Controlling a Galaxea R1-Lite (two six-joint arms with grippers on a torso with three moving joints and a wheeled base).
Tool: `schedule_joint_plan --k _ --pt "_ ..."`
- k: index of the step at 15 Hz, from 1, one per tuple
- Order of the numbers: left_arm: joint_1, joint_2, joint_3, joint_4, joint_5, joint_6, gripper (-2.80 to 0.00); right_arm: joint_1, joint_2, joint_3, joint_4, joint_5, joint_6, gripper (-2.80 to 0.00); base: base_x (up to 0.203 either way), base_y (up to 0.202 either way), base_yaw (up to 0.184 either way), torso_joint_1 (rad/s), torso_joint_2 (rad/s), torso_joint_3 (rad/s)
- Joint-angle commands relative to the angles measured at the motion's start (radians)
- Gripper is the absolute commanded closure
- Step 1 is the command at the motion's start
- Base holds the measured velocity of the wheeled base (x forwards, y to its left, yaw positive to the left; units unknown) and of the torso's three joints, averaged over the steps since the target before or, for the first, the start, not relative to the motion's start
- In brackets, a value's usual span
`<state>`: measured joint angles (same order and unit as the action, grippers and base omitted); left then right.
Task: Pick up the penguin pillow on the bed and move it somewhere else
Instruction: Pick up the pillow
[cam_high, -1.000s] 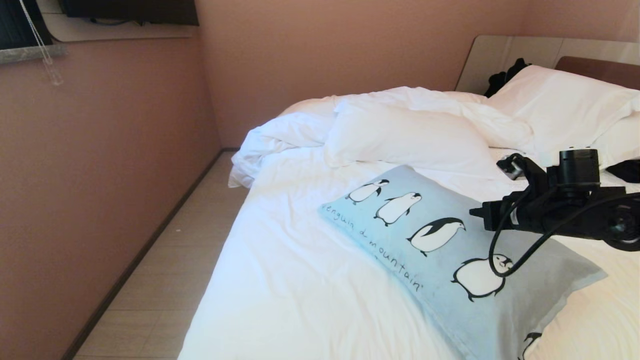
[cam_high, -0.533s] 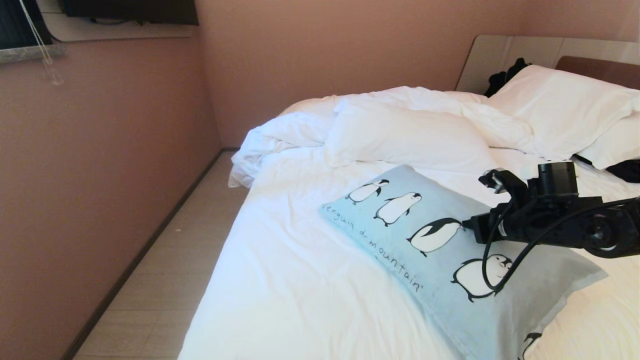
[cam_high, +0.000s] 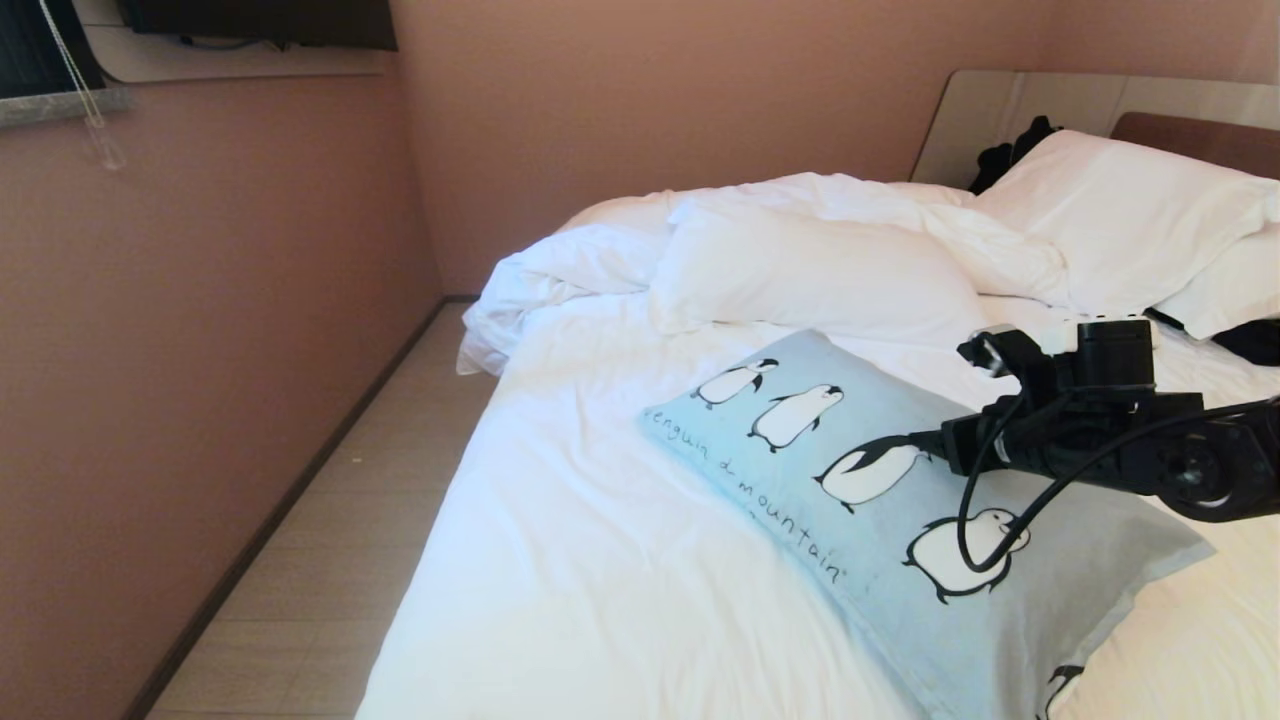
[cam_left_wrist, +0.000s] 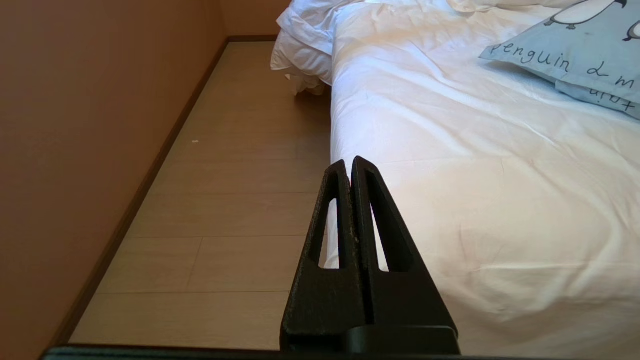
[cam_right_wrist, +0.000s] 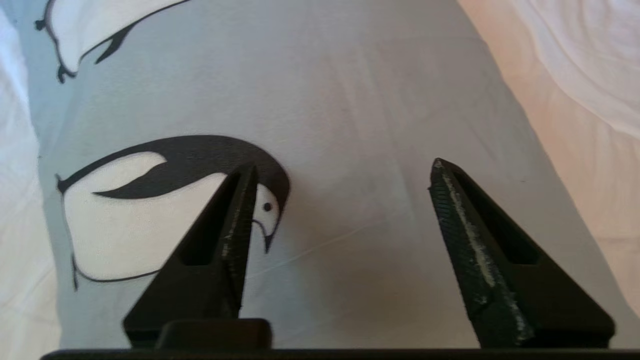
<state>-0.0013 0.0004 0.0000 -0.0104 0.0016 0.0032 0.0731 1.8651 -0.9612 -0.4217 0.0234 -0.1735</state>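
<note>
Penguin pillow (cam_high: 900, 500) reads "penguin & mountain"; right tool (cam_right_wrist: 342, 172) agape.

- One bed (cam_high: 600, 560), white sheets, headboard at the far end.
- One penguin pillow (cam_high: 900, 520), light blue; four whole penguins printed on it in the head view, part of a fifth at the lower edge.
- Three plain white pillows: one (cam_high: 820, 275) in the middle, two stacked by the headboard (cam_high: 1120, 215).
- One rumpled white duvet (cam_high: 570, 275).
- Two grippers: right gripper (cam_right_wrist: 340, 200) with two spread fingers, left gripper (cam_left_wrist: 350, 170) with two fingers pressed together.
</note>
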Motion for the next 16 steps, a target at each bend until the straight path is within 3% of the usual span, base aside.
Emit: schedule_joint_plan --k 1,5,8,16 --pt "0.000 0.000 0.000 0.000 0.000 0.000 0.00 -0.004 -0.003 0.004 -0.002 0.005 -0.003 -2.80 0.000 0.000 0.000 0.000 0.00 0.000" --pt "0.000 0.000 0.000 0.000 0.000 0.000 0.00 -0.005 0.044 0.037 -0.054 0.021 -0.049 -2.80 0.000 0.000 0.000 0.000 0.00 0.000" --pt "0.000 0.000 0.000 0.000 0.000 0.000 0.00 -0.006 0.067 0.072 -0.124 0.082 -0.054 -2.80 0.000 0.000 0.000 0.000 0.00 0.000" --pt "0.000 0.000 0.000 0.000 0.000 0.000 0.00 -0.018 0.211 0.079 -0.147 0.074 -0.143 -2.80 0.000 0.000 0.000 0.000 0.00 0.000"
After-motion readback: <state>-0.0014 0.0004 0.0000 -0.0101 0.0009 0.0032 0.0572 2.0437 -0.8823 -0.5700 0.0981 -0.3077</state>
